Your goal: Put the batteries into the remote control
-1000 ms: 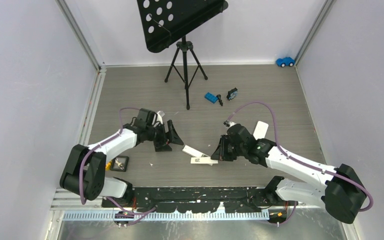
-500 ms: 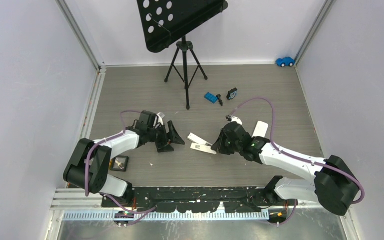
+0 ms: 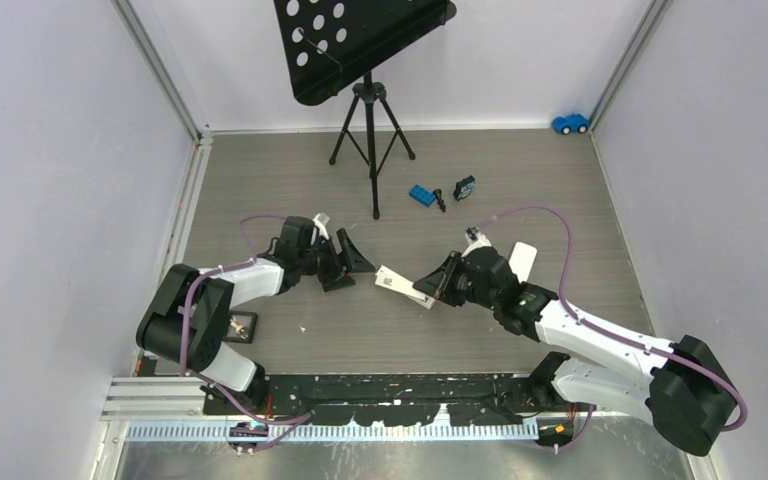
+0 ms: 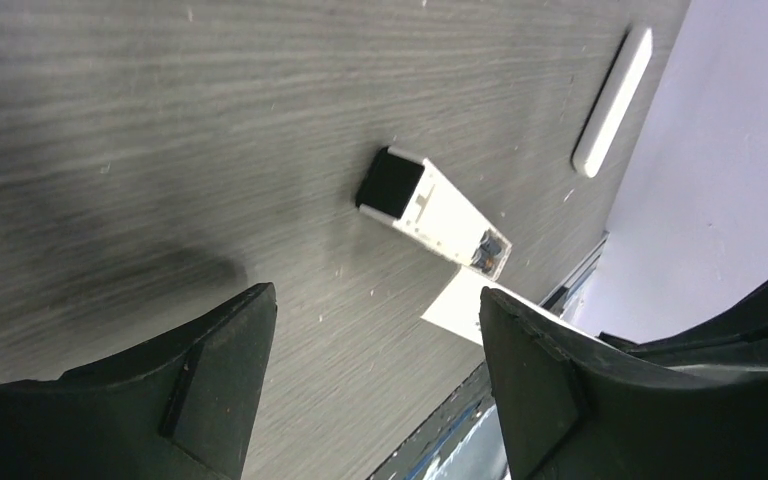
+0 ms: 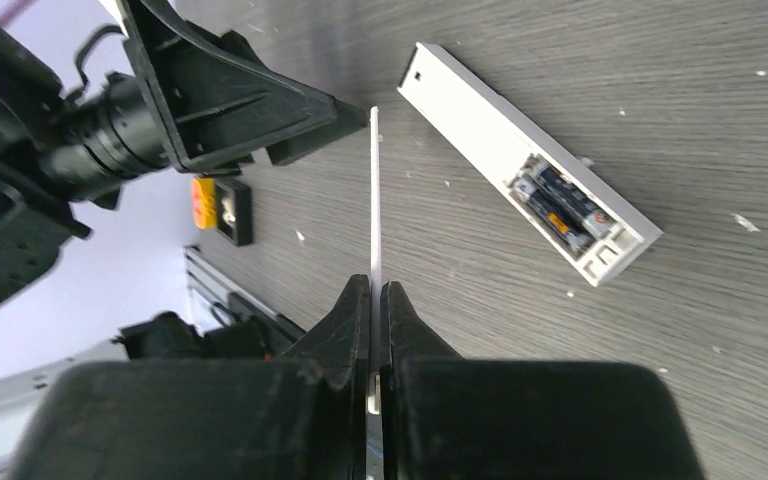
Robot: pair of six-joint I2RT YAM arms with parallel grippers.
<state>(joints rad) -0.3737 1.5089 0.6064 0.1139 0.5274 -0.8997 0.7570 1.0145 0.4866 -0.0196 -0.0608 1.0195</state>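
Note:
The white remote control (image 5: 520, 155) lies flat on the grey table with its battery bay open. Dark batteries (image 5: 560, 208) sit side by side inside the bay. My right gripper (image 5: 370, 285) is shut on a thin white cover plate (image 5: 373, 190), seen edge-on, which it holds up just left of the remote. In the top view the right gripper (image 3: 432, 286) faces my left gripper (image 3: 358, 262). In the left wrist view the left gripper (image 4: 378, 300) stands wide open and empty above bare table. The remote (image 4: 430, 205) and the cover (image 4: 458, 305) lie just beyond its fingertips.
A second white remote (image 3: 521, 259) lies behind the right arm. A music stand's tripod (image 3: 370, 110) stands at the back, with a blue brick (image 3: 421, 195) and a black-and-blue block (image 3: 464, 187) near it. A blue toy car (image 3: 569, 123) sits far right. A small black-and-orange item (image 3: 238, 324) lies near the left base.
My right gripper has carried the white cover away from the near edge, toward the left gripper. The left gripper has shifted slightly right and stayed open.

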